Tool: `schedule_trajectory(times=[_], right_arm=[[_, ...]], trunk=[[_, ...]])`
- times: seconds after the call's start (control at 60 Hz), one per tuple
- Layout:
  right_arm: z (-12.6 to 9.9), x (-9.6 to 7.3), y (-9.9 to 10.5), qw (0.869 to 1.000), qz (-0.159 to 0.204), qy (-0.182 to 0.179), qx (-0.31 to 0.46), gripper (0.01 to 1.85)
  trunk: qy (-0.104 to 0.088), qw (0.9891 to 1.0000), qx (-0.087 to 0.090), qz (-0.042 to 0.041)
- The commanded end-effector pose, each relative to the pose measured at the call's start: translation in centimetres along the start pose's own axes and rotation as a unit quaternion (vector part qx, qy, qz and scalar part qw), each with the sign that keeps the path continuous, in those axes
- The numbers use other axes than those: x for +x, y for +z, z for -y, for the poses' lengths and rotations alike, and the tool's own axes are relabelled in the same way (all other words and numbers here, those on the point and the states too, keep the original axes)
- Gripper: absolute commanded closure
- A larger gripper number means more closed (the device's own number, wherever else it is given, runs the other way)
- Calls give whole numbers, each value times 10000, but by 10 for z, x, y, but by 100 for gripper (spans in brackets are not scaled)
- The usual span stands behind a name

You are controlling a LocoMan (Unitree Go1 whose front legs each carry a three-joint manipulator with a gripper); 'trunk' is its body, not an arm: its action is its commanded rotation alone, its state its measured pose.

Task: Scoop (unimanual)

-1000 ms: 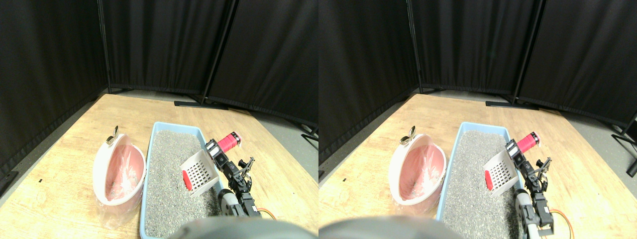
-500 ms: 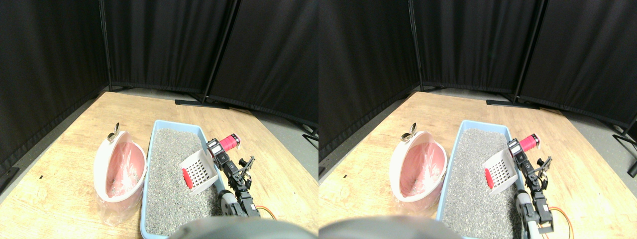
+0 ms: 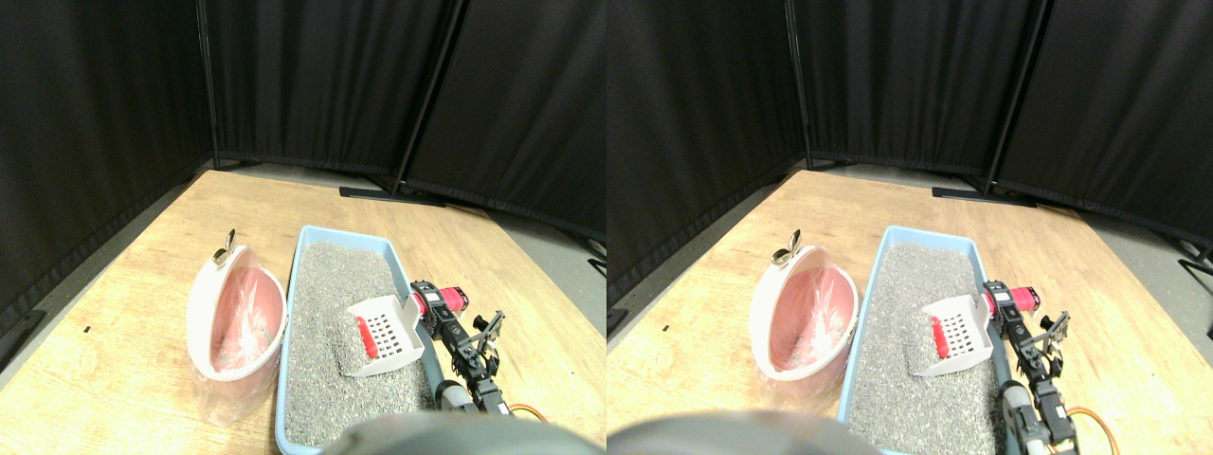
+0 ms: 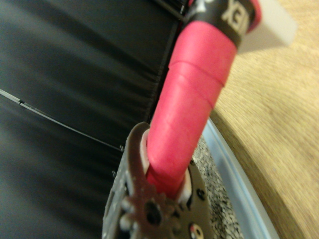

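Black curtain panels (image 3: 322, 85) stand behind the wooden floor (image 3: 123, 284)

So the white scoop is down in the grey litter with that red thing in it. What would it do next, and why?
Probably lift and tilt back the white slotted plastic scoop, since the small red piece already lies inside while the scoop rests on the grey litter in the light blue tray.

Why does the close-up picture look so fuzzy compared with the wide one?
In the wrist view the red handle sits very near the lens, so it and the curtain behind blur. The stereo pair view is sharper: litter tray, white scoop and pink bin read clearly, though edges bend.
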Motion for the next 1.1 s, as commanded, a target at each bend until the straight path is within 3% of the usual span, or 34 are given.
schedule_trajectory(times=[0.017, 0.1, 0.267, 0.567, 0.733, 0.833, 0.9, 0.95, 0.983, 1.05, 1.1], right_arm=[[5, -3, 12, 9963, 536, -147, 659, 181], [7, -4, 18, 9934, 638, -246, 923, 181], [7, -1, 35, 9911, 928, -73, 956, 181], [3, 9, 59, 9857, 753, -117, 1502, 181], [-8, 14, 57, 9500, 658, -77, 3050, 181], [-12, 16, 55, 9475, 628, 37, 3136, 181], [-18, 16, 55, 9358, 585, -49, 3477, 181], [-19, 17, 55, 9374, 596, -10, 3431, 181], [-22, 18, 55, 9285, 562, 9, 3672, 181], [-23, 19, 55, 9357, 540, 79, 3486, 181], [-26, 19, 55, 9292, 516, 26, 3660, 181]], trunk=[[21, 9999, -100, -42], [28, 9999, -105, -18], [57, 9999, -122, 23], [202, 9995, -202, 96], [302, 9991, -261, 148], [354, 9988, -300, 161], [410, 9984, -333, 186], [437, 9983, -345, 188], [458, 9981, -358, 189], [501, 9978, -381, 184], [550, 9975, -404, 179]])
